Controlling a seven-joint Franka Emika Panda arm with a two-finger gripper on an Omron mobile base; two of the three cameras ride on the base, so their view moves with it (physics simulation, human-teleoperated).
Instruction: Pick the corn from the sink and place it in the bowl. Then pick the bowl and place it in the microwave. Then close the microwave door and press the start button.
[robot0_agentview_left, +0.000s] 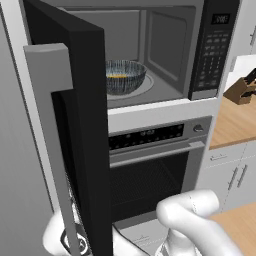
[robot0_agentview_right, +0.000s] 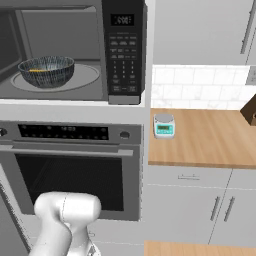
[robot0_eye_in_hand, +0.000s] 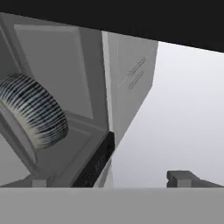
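You see the bowl (robot0_agentview_left: 124, 76) with the corn (robot0_agentview_left: 120, 76) seated inside the microwave (robot0_agentview_right: 75, 50), well above the spread, empty gripper (robot0_eye_in_hand: 109, 181). The microwave door (robot0_agentview_left: 75, 125) stands open. Keypad lettering is too small to read.

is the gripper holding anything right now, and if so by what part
Nothing is held. The gripper is open with nothing between its fingertips. The bowl sits on its own inside the microwave, whose door is open.

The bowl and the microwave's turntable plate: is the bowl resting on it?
Touching. In the right base view the bowl sits directly on the round turntable plate inside the microwave, with no gap under its base.
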